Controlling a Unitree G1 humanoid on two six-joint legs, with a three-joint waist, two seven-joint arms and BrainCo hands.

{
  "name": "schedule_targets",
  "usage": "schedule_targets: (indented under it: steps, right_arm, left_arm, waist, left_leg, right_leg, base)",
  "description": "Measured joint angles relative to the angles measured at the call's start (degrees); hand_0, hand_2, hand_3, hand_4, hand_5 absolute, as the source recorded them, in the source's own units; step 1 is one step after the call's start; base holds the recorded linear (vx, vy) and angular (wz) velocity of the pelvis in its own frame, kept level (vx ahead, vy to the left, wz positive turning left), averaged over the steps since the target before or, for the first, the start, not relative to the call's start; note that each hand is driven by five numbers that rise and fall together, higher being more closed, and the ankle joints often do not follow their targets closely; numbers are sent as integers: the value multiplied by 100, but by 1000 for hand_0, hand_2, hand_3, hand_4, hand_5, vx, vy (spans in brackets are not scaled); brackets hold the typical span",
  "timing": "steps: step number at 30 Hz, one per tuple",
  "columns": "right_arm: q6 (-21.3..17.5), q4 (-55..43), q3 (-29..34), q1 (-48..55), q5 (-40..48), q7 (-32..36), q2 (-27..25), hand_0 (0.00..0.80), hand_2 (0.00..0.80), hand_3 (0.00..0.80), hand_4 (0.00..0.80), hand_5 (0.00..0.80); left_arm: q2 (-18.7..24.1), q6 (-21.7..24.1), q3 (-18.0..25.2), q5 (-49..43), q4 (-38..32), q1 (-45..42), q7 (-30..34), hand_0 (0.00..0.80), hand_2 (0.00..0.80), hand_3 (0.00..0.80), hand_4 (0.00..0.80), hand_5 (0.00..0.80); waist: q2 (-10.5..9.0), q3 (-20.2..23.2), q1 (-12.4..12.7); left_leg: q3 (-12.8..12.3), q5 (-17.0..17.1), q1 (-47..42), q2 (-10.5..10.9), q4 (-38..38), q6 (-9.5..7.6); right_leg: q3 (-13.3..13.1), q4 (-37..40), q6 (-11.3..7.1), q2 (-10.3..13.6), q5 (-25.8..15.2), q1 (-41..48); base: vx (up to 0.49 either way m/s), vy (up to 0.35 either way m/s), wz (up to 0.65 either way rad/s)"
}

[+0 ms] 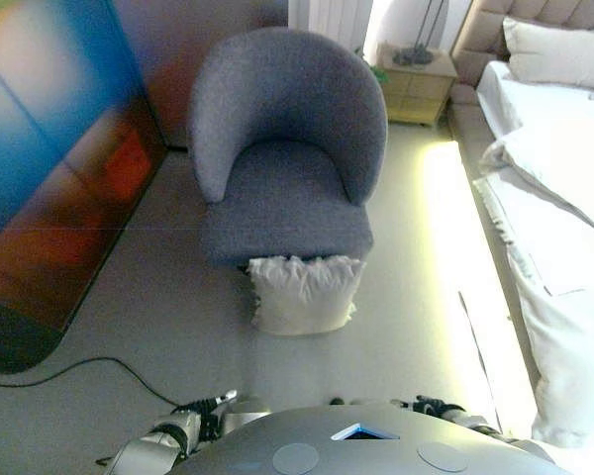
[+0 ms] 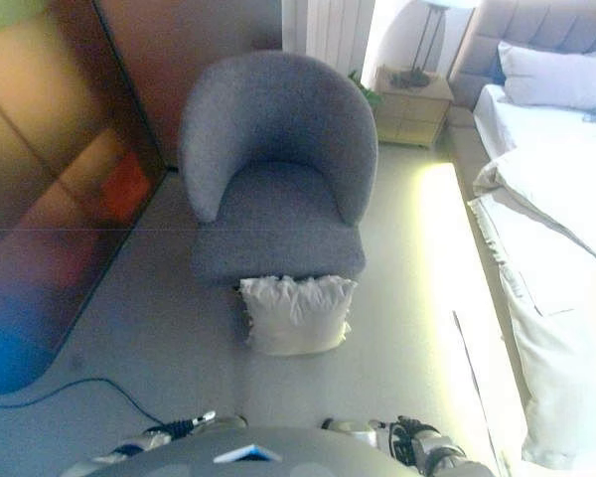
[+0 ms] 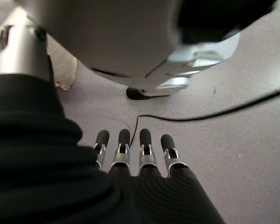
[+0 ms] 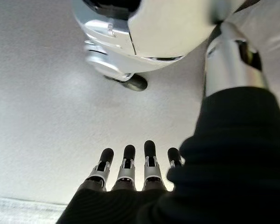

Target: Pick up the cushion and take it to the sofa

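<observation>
Grey floor (image 1: 158,317) carries a white cushion (image 1: 304,294) leaning against the sofa (image 1: 285,148); left hand (image 3: 130,158) and right hand (image 4: 130,170) hang empty, fingers straight.

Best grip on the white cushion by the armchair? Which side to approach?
Probably the two side edges, one hand each, coming from the front. The cushion stands on the floor leaning against the armchair, broad face toward the robot, its back blocked. Left hand and right hand hang open and empty.

pale floor (image 1: 178,317), white bed (image 1: 564,228) at right, wooden nightstand (image 1: 416,84) behind.
</observation>
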State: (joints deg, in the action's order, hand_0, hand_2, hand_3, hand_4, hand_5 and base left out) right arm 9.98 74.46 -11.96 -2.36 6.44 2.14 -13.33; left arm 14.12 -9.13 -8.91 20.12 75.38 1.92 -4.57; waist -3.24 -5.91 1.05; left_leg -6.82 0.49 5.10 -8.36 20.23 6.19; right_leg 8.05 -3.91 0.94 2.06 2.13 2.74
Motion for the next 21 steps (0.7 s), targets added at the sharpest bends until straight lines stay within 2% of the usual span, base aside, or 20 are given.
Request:
schedule_targets:
  steps: [1,2,4,5,6,7,8,9,10,12,13,15,17,18,19,20,21]
  right_arm:
    - [41,29,-3,-1,55,-10,-8,0,0,0,0,0]
    - [58,88,-15,40,108,-11,-24,0,0,0,0,0]
    - [57,160,-32,46,111,-6,-91,0,0,0,0,0]
    - [49,224,-35,25,103,-5,-144,0,0,0,0,0]
    - [44,294,-36,4,102,-6,-234,0,0,0,0,0]
    - [78,351,8,-52,98,-17,-304,0,0,0,0,0]
    - [112,355,9,-46,96,-3,-143,0,0,0,0,0]
    - [111,324,32,-62,99,4,-49,0,0,0,0,0]
    - [124,332,39,-43,101,-3,-25,0,0,0,0,0]
    - [165,380,77,-83,103,-10,-87,0,0,0,0,0]
    - [194,418,86,-84,104,-9,-98,0,0,0,0,0]
    - [268,518,86,-74,119,-11,-87,0,0,0,0,0]
    - [293,545,136,-161,190,-18,-87,0,0,0,0,0]
    - [292,528,244,-188,213,-25,-51,0,0,0,0,0]
    - [289,566,288,-180,223,-54,15,0,0,0,0,0]
    - [279,658,337,-149,224,-83,64,0,0,0,0,0]
    - [281,665,356,-206,225,-126,90,0,0,0,0,0]
  left_arm:
    - [-2,46,65,71,-8,67,12,0,0,0,0,0]
    - [-20,84,69,93,-17,59,13,0,0,0,0,0]
    - [-116,106,60,86,1,71,11,0,0,0,0,0]
    - [-192,98,62,85,22,69,12,0,0,0,0,0]
    - [-260,60,60,74,102,42,13,0,0,0,0,0]
    - [-287,20,61,80,83,-4,43,0,0,0,0,0]
    - [-90,18,63,80,18,-132,51,0,0,0,0,0]
    - [66,-44,116,80,16,-185,18,0,0,0,0,0]
    - [46,-119,113,89,72,-246,44,0,0,0,0,0]
    - [-125,-188,139,88,98,-262,55,0,0,0,0,0]
    - [-186,-223,130,89,116,-264,53,0,0,0,0,0]
    - [-275,-299,99,89,112,-277,71,0,0,0,0,0]
    - [-336,-331,122,92,113,-341,91,0,0,0,0,0]
    - [-313,-392,136,92,115,-354,104,0,0,0,0,0]
    - [-243,-418,150,89,115,-352,107,0,0,0,0,0]
    - [-208,-414,178,88,92,-330,102,0,0,0,0,0]
    - [-182,-407,194,76,34,-322,74,0,0,0,0,0]
  waist:
    - [-38,-55,10]
    - [-71,-70,17]
    - [11,-137,123]
    - [126,-186,122]
    - [392,-217,159]
    - [739,-245,213]
    - [329,-270,299]
    - [55,-341,225]
    - [53,-315,209]
    - [78,-382,378]
    - [139,-418,434]
    - [338,-428,436]
    - [437,-410,498]
    - [387,-405,521]
    - [216,-336,553]
    - [105,-266,550]
    - [67,-280,527]
  left_leg:
    - [102,91,236,12,369,42]
    - [105,48,233,116,331,33]
    - [34,-5,190,420,-143,101]
    - [-103,-18,120,568,-460,85]
    - [-123,-238,-5,490,-1012,-42]
    - [-101,-9,-34,231,-1338,-210]
    - [-204,94,-55,422,-1310,-234]
    - [-218,126,-9,508,-1156,-273]
    - [-275,101,87,507,-1177,-173]
    - [-254,108,211,513,-1600,-179]
    - [-235,118,225,523,-1932,-191]
    - [-176,120,267,489,-2399,-196]
    - [-123,143,381,436,-2513,-232]
    - [-92,370,365,465,-2539,-327]
    - [-147,705,314,620,-2445,-413]
    - [-274,814,281,716,-2310,-462]
    - [-222,971,209,775,-2148,-669]
  right_leg:
    - [3,4,65,37,2,24]
    - [14,-25,92,130,-10,17]
    - [12,22,99,235,-5,-18]
    - [11,233,82,196,-8,31]
    - [45,107,32,-79,123,110]
    - [73,-1384,69,-373,520,-231]
    - [9,-1901,20,-216,1269,-166]
    - [-51,-1461,246,-189,1562,136]
    - [-149,-1193,310,-237,1504,236]
    - [-197,-576,350,-255,1235,592]
    - [-304,-381,335,-309,1097,779]
    - [-509,-21,263,-403,1069,1189]
    - [-775,232,179,-440,1138,1483]
    - [-872,312,158,-369,1184,1636]
    - [-936,351,69,-171,1281,1712]
    - [-878,172,-56,6,1396,1693]
    - [-793,-193,-251,73,1428,1653]
  base:
    - [182,16,-17]
    - [275,33,-10]
    - [384,47,-20]
    - [407,46,-17]
    - [423,53,-11]
    - [462,69,-12]
    - [503,83,12]
    - [601,105,31]
    - [580,107,39]
    - [550,109,21]
    - [589,136,41]
    - [653,188,33]
    - [654,237,-18]
    - [592,212,-39]
    - [705,226,-48]
    - [607,178,-50]
    - [678,197,-51]
